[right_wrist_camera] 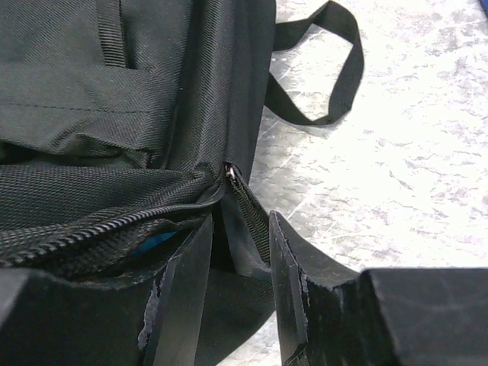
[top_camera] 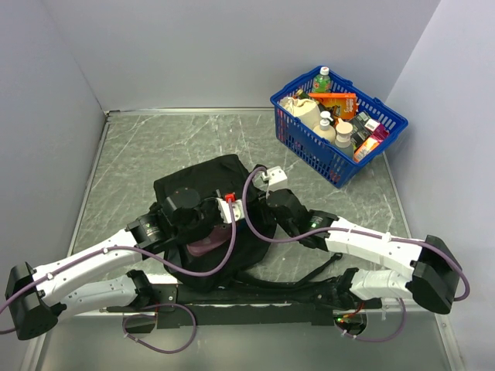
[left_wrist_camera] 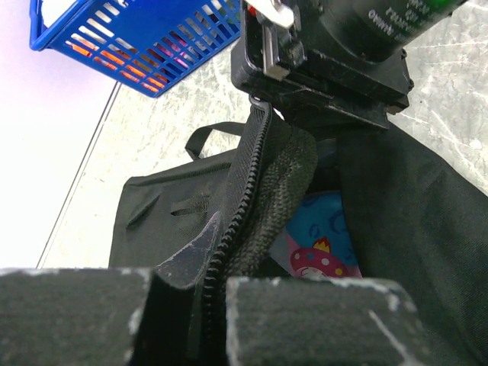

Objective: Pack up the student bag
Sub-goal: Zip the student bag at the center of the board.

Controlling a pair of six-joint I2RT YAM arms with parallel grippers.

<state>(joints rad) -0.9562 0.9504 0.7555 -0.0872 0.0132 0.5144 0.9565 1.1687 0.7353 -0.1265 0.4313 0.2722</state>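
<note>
student bag (top_camera: 203, 179): flat mid-desk, toward near edge, zip partly open | left arm (top_camera: 85, 267): reaches in low from near-left corner, jaws clenched on the zip edge (left_wrist_camera: 255, 175) | right arm (top_camera: 371, 247): bent in from near-right corner, jaws released, straddling zip end (right_wrist_camera: 231, 174) near top loop (right_wrist_camera: 351, 72)

No readable text anywhere; only cropped, illegible white lettering on the black wrist housing (left_wrist_camera: 366, 34).

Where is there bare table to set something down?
Free: the table strip between the back wall and the student bag, left of the blue basket; the patch between basket and right arm. Crowded: the near edge, with arms, straps and cables.
</note>
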